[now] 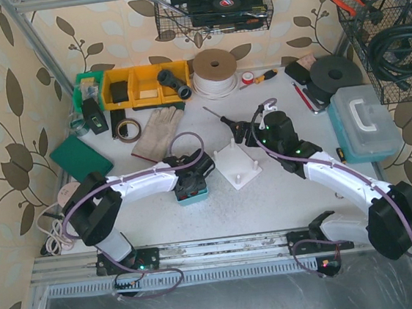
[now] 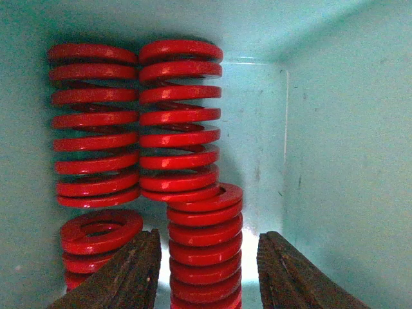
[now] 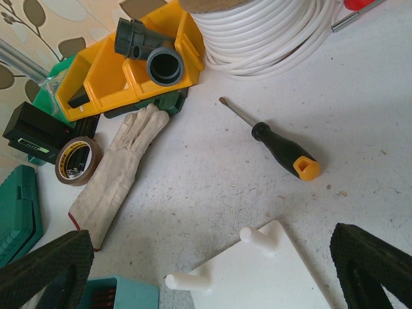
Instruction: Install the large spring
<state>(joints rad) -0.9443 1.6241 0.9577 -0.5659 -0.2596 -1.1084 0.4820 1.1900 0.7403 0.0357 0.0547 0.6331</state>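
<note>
Spring (image 2: 205,257) between parted left jaws

Even, diffuse overhead light fills the top view; the white tabletop (image 1: 285,205) is bright, with only soft shadows under the arms (image 1: 142,182). Inside the teal box (image 2: 347,129) it is dimmer and green-tinted, with a pale glow on the floor and glossy highlights on the red springs (image 2: 180,122); the left pincer's fingers (image 2: 122,277) are dark and blurred. The right wrist view is bright and sharp, the white cable coil (image 3: 257,32) nearly washed out, the right pincer's pads (image 3: 45,270) soft at the corners
</note>
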